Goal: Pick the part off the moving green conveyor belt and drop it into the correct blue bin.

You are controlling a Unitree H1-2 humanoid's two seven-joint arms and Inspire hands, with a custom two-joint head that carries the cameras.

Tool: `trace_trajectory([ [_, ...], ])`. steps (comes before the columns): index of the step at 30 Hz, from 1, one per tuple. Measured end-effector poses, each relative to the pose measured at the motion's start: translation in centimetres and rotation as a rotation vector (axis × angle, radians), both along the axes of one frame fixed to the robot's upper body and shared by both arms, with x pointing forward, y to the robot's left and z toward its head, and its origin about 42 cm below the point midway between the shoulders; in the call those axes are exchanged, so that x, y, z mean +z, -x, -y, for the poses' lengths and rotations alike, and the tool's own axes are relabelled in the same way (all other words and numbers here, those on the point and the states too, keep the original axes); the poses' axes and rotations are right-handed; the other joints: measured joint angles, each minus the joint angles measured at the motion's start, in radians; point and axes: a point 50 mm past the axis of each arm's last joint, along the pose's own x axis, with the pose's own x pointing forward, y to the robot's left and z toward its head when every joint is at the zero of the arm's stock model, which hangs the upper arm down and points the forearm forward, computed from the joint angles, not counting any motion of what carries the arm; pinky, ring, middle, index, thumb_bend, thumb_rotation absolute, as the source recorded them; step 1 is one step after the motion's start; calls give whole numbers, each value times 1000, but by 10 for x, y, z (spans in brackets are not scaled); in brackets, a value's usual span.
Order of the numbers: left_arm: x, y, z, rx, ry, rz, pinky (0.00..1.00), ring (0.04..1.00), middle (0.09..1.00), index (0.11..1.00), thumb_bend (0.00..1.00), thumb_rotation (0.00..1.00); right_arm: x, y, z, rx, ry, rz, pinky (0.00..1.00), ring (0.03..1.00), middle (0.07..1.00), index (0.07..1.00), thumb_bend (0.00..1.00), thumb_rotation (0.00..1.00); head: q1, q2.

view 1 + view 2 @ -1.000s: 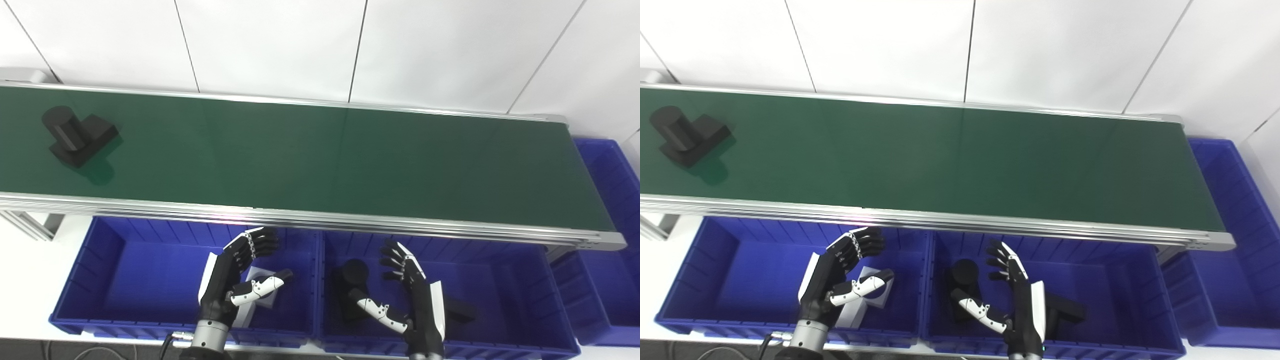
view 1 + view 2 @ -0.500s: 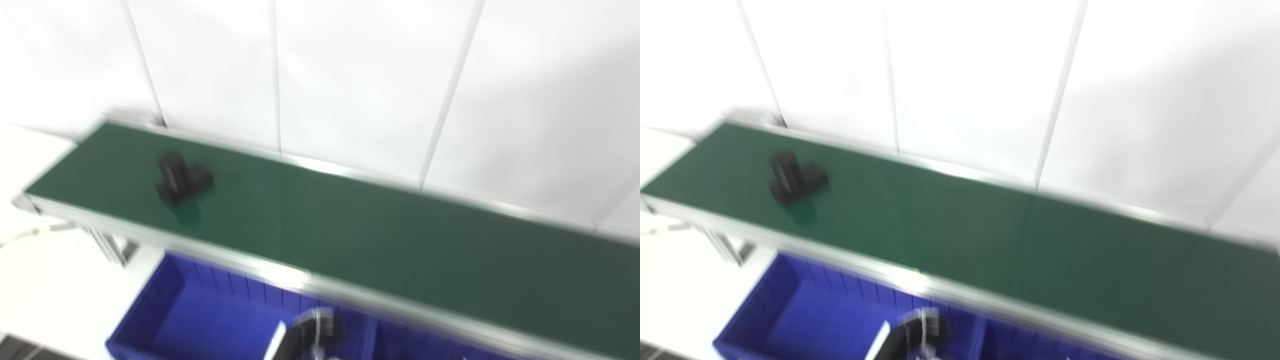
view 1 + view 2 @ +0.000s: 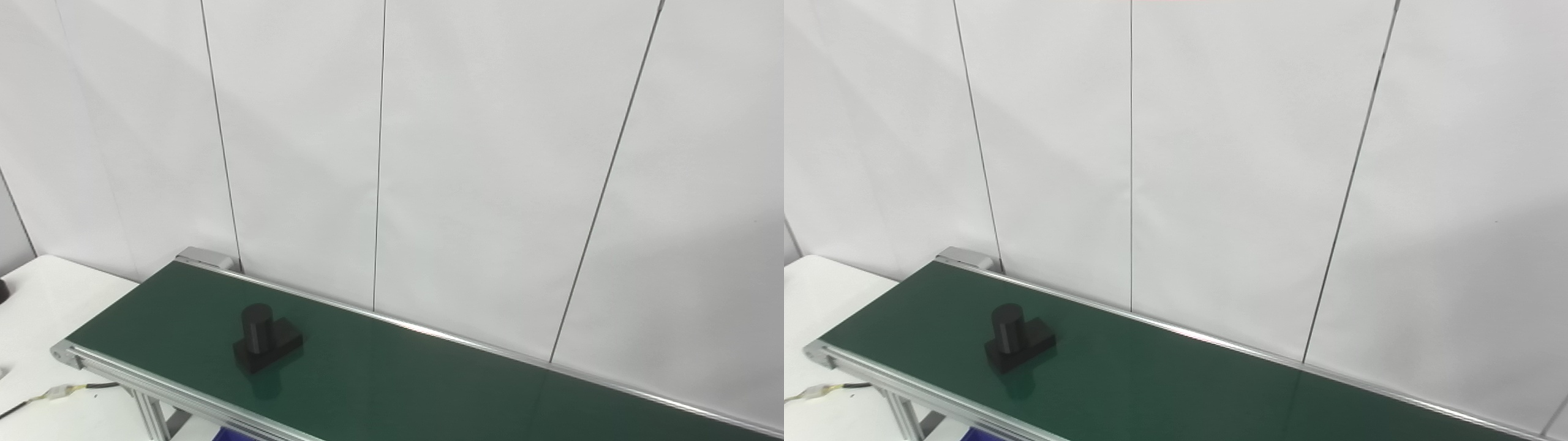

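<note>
Neither hand appears in either eye view, so how far their fingers are spread, and whether they hold or touch anything, cannot be told from here.

The long dark green conveyor belt runs diagonally from the left, where its end sits by a white tabletop, down toward the lower right edge. Bright aluminium side rails frame it along the near and far edges, and a grey metal end cap sits at its far left corner against the wall.

The part — a matte black block with a short upright cylinder rising from it — stands on the belt near its left end, roughly midway between the two rails, touching nothing but the belt surface. A faint reflection of it shows on the green just below.

Behind the belt rises a white panelled wall with thin dark vertical seams. A thin cable with a pale connector lies on the tabletop just beside the belt's near left corner. Only a sliver of blue shows at the bottom edge under the near rail — the edge of a blue plastic bin.
</note>
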Motion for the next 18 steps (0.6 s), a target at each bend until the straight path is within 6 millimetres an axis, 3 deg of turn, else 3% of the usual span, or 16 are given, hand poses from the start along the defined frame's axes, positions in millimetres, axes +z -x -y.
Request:
trace_trajectory([
  [7,2,0,3,-12,-1,7,527,554,577,578,776,0,4,-1,-6,23,-3,14,597,716,787,832,576,0,-38,46],
  [11,7,0,3,-7,10,26,542,562,577,582,794,0,12,-4,-7,30,-11,49,565,709,778,826,583,0,-83,133],
  [18,13,7,3,-6,27,45,572,590,607,618,763,0,39,-10,6,24,-15,150,575,713,784,840,566,0,-117,193],
])
